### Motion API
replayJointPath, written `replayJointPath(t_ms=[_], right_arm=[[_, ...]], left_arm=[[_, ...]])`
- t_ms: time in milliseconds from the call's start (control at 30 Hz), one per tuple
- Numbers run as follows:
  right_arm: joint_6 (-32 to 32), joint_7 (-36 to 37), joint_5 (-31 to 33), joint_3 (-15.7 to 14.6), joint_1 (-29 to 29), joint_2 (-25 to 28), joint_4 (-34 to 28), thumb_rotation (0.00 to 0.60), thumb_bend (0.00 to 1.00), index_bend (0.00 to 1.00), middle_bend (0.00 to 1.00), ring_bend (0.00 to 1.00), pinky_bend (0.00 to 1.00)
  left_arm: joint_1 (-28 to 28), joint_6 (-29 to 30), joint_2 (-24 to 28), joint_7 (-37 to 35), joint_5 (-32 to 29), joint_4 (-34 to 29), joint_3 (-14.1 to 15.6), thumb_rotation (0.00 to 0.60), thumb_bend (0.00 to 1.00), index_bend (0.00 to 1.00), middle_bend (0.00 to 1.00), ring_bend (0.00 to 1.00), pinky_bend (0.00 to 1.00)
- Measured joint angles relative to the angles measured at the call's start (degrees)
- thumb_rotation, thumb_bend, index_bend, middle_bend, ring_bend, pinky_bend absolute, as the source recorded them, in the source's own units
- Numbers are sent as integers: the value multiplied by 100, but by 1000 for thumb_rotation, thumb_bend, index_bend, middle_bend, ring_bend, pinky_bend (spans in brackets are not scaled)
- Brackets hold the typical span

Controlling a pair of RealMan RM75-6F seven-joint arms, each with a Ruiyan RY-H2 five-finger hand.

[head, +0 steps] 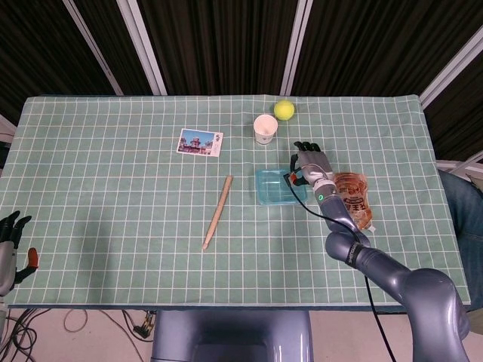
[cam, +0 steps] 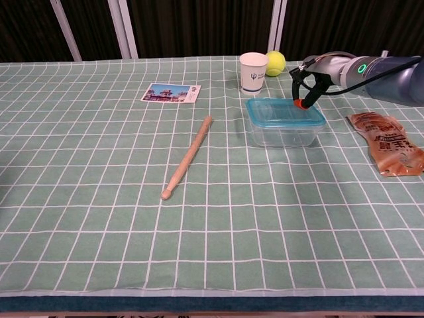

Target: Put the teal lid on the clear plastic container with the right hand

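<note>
While fingers point down, right hand (cam: 310, 78) | presses teal lid (cam: 281, 110) | grips nothing, fingers slightly apart

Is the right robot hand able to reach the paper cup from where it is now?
Probably yes. The right robot hand is at the far right corner of the teal lid, and the paper cup stands just beyond with only open cloth between them.
</note>
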Motion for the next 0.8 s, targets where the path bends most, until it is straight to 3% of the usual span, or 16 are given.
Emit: replayJointPath(t_ms=[800], right_arm=[[-241, -298, 224, -178, -3, 20, 8, 600, 472, 660, 108, 0, 0]], left_arm=[[5, 28, 4, -22, 30, -4, 0, 600, 568, 114, 0, 0, 0]])
